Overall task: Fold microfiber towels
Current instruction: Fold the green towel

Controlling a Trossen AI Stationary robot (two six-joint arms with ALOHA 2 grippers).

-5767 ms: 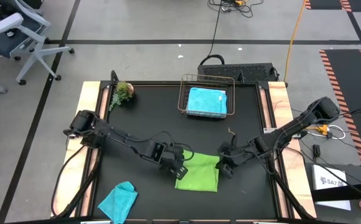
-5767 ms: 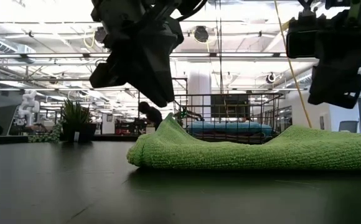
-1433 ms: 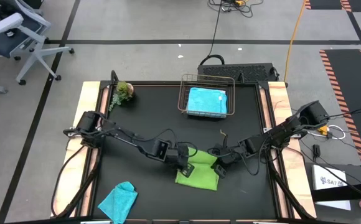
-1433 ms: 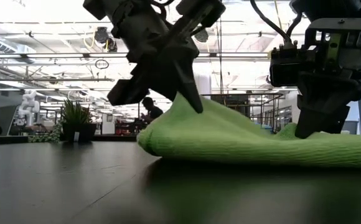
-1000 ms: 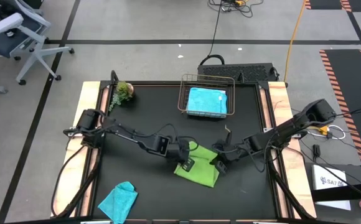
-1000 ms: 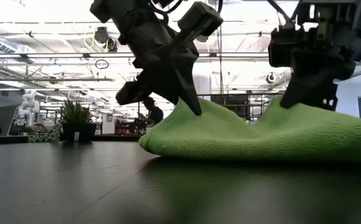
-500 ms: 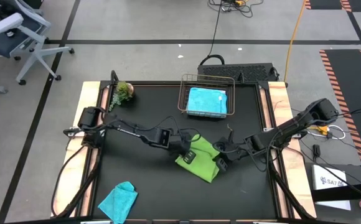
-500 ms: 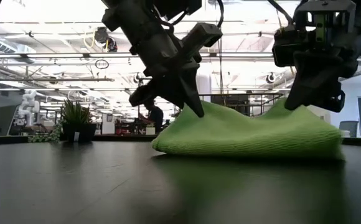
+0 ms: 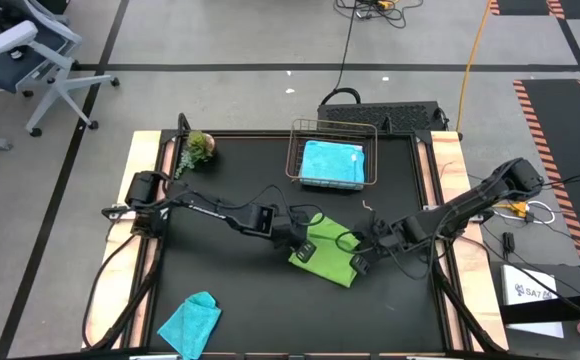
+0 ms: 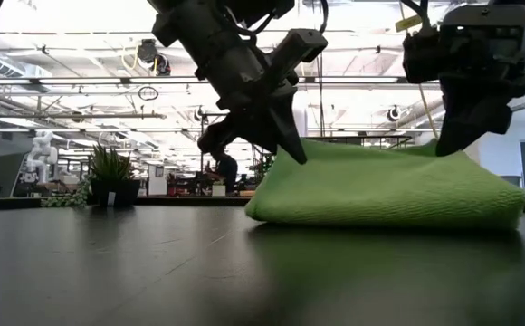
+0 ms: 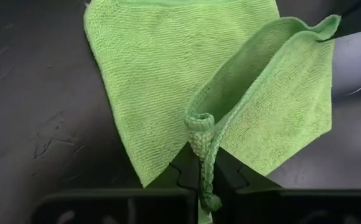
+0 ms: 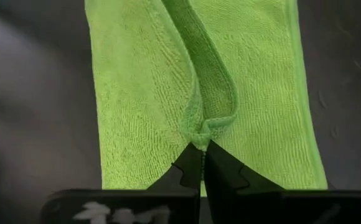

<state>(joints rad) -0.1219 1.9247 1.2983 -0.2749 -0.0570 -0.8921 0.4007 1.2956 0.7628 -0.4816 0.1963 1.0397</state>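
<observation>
A lime green microfiber towel point(image 9: 330, 255), folded over on itself, lies near the middle of the black table point(image 9: 220, 290) with its lower layer flat on the mat. My left gripper point(image 9: 307, 243) is shut on the towel's left end and my right gripper point(image 9: 358, 262) is shut on its right end. In the low view the upper layer point(image 10: 380, 154) spans between them, raised off the rest. A crumpled teal towel point(image 9: 190, 322) sits at the near left. A sky blue towel point(image 9: 332, 162) lies in the wire basket point(image 9: 292, 150) at the far edge. My left gripper pinches a bunched, rolled edge of the towel's upper layer point(image 11: 200, 134) between its two fingers, slanting down from the table's left. That edge is lifted; the layer below stays on the table. My right gripper pinches a gathered fold of the upper layer point(image 12: 206, 127) at the towel's other end, between its two fingertips, slanting down from the right. The fold is raised while the rest of the towel point(image 12: 137, 93) lies flat underneath.
A small green plant point(image 9: 198, 148) stands at the far left corner. Wooden rails point(image 9: 142, 290) run along the table's left and right sides. Bare black mat stretches to the left of the green towel and along the near edge.
My left gripper has stayed shut on the green towel, and my right gripper has shut on it too. My left gripper has gone toward the far right, and my right gripper has risen slightly and tipped. The towel has slid right and turned about on the mat, and its sagging upper layer has drawn level between the grippers.
</observation>
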